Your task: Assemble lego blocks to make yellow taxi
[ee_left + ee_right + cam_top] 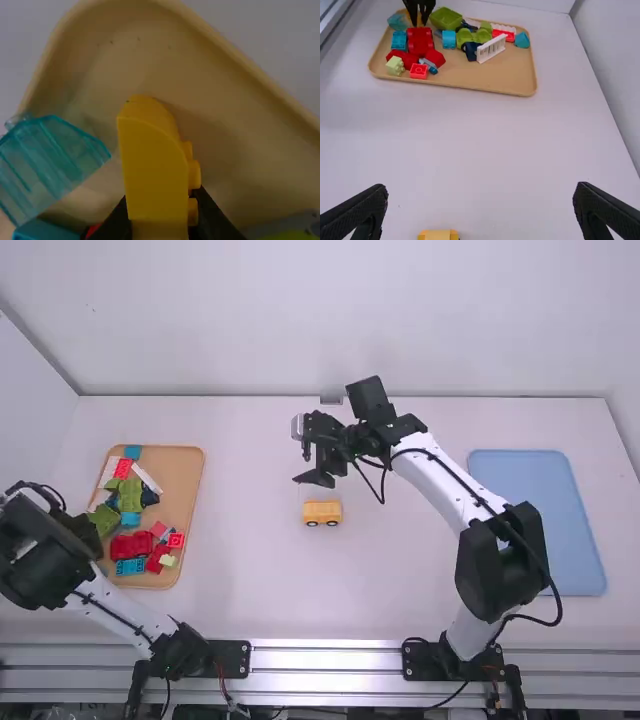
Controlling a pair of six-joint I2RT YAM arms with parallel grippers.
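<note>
The yellow taxi [322,513], a low yellow piece with dark wheels, stands on the desk [260,570] between the wooden tray [187,480] and the blue mat [538,525], nearer the tray's side of the right arm. The right gripper [318,465] is just beyond it in the high view, its fingers [610,212] spread wide with nothing between them. The left gripper [80,530] is at the tray's outer side, its fingers [212,220] pinching a yellow block [152,170] with a curved end and studs along one side; whether the block touches the tray I cannot tell. Near it is a clear teal piece [52,160]. The tray also holds red blocks [420,41], green pieces [445,19] and a white fence [491,48].
</note>
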